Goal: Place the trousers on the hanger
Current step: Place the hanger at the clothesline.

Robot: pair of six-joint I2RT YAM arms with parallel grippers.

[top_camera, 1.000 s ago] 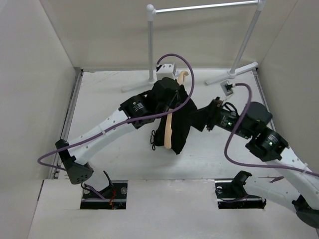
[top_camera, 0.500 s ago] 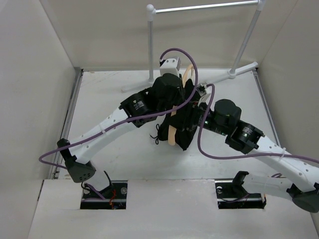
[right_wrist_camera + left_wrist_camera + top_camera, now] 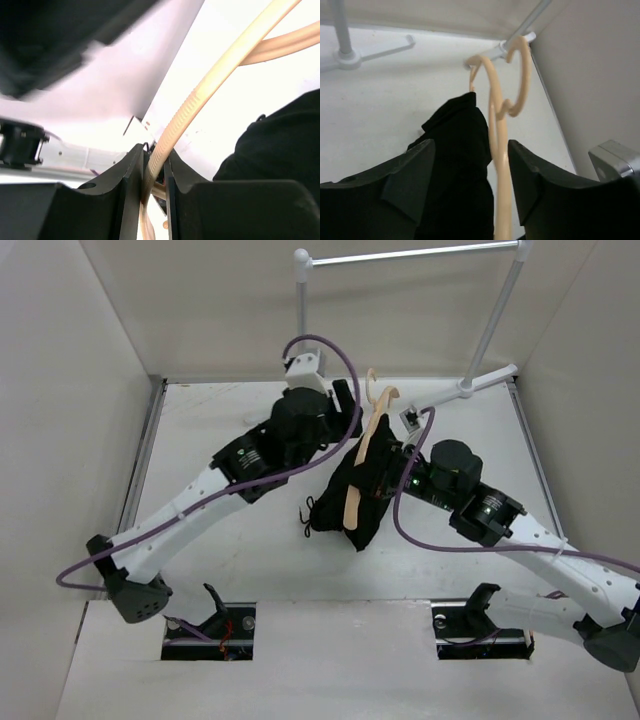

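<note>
The trousers [image 3: 330, 505] hang as a black bunch at mid-table, between the 2 arms. The hanger [image 3: 352, 502] runs across them as a tan strip, its hook pointing to the far side, toward the white rail stand [image 3: 303, 320]. In the left wrist view the cloth [image 3: 455, 150] sits just beside the hanger [image 3: 497, 130] and touches it. Whether it passes over the lower bar is hidden. I cannot tell whether the low end of the bunch rests on the table [image 3: 220, 430].

The right gripper [image 3: 154, 150] is closed tight on 1 thin arm of the hanger [image 3: 210, 80], with the wood pinched between its fingers [image 3: 127, 185] and black cloth [image 3: 280, 145] near by. The left gripper [image 3: 470, 147] is spread wide and holds nothing. Its 2 fingers [image 3: 407, 185] frame the cloth and hanger from a little way back.

Likely risks from here:
- The hanger is held at 1 narrow spot only, so the weight of the cloth could turn it in the grip or tip it.
- The cloth is bunched rather than laid flat, so it may slide off 1 end if the hanger tilts.
- If the left gripper closes where it is aimed, it may catch the wood along with the cloth and tug against the right.

No container is in view.
</note>
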